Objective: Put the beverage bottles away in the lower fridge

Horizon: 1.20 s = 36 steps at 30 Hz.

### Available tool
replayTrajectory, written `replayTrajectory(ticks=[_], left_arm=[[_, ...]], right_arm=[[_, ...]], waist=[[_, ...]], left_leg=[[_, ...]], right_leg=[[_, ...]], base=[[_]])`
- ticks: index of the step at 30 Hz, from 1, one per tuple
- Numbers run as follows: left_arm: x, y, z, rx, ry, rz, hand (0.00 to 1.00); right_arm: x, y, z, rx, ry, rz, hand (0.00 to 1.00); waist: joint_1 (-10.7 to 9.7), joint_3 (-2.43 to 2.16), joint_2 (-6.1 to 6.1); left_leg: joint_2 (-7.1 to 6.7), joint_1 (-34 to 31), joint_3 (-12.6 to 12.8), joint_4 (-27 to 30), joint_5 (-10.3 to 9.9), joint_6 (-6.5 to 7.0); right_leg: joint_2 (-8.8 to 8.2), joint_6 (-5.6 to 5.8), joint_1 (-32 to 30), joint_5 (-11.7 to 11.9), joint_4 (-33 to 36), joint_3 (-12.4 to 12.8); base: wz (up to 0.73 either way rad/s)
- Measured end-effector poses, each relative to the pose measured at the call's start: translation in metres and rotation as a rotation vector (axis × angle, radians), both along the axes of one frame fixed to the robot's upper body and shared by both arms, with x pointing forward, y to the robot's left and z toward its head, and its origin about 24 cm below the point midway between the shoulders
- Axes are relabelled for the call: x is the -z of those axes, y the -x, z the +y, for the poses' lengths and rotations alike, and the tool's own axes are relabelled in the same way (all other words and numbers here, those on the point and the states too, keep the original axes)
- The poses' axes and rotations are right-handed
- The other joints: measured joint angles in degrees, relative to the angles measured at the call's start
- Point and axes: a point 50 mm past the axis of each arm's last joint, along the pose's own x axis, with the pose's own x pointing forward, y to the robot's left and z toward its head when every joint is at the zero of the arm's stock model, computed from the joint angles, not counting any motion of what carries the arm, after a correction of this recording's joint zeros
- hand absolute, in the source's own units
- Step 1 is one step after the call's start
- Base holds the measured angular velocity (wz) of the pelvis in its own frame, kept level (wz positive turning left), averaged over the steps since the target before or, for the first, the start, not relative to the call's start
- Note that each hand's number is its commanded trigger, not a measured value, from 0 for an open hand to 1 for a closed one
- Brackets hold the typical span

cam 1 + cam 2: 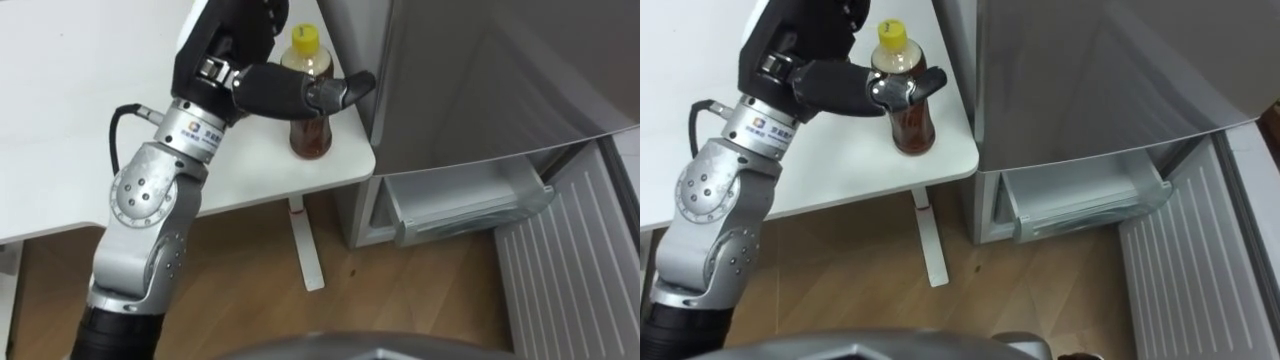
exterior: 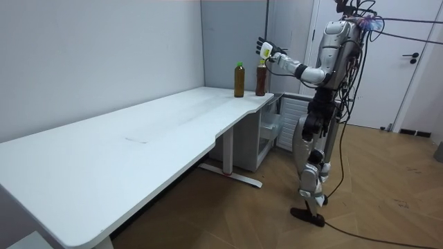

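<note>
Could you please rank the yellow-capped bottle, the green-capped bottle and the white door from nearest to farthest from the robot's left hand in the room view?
1. Yellow-capped bottle, just below the left hand.
2. Green-capped bottle, beside it, toward the room view's left.
3. White door, far right, behind the robot.

- The left hand has its fingers cut by the top edge.
- Its thumb hides the bottle's middle.
- The fridge runs off top and right.

- The fridge wall crowded my left hand at three o'clock, just past the bottle.
- The bare table lay free at nine o'clock.
- The lower fridge stood open at five o'clock.
</note>
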Motion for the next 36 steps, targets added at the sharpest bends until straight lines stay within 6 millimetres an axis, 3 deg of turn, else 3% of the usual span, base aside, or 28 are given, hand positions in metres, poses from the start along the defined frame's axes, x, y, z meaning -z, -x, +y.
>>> replayTrajectory(ticks=[7, 24, 31, 36], left_arm=[[0.0, 0.0, 0.0, -0.004, 0.002, 0.001, 0.0], [0.002, -0.001, 0.002, -0.014, 0.0, 0.011, 0.0], [0.033, -0.007, 0.008, -0.032, -0.031, 0.142, 0.0], [0.043, -0.008, 0.011, -0.043, -0.042, 0.181, 0.0]], right_arm=[[0.0, 0.0, 0.0, 0.0, 0.0, 0.0, 0.0], [0.0, 0.001, 0.001, 0.0, -0.015, 0.008, 0.0], [0.0, 0.001, 0.001, 0.0, -0.021, 0.013, 0.0], [0.0, 0.001, 0.001, 0.0, -0.02, 0.011, 0.0]], waist=[[-0.05, 0.26, -0.52], [0.04, 0.19, -0.39], [0.04, 0.26, -0.3], [0.05, 0.27, -0.33]], left_leg=[[0.0, -0.02, -0.04, -0.01, 0.0, 0.0], [0.05, 0.46, -0.04, 0.21, 0.0, 0.0], [0.09, 0.92, -0.06, -0.14, 0.0, 0.0], [0.09, 1.06, 0.14, -0.42, 0.0, 0.0]], right_leg=[[-0.04, 0.0, -0.02, 0.0, 0.0, -0.23], [-0.06, -0.02, 0.4, 0.01, 0.15, -0.28], [-0.01, -0.02, 0.87, 0.01, 0.12, -0.41], [0.02, -0.01, 0.81, 0.01, 0.05, -0.3]], base=[[0.0], [0.0], [0.0], [0.0]])
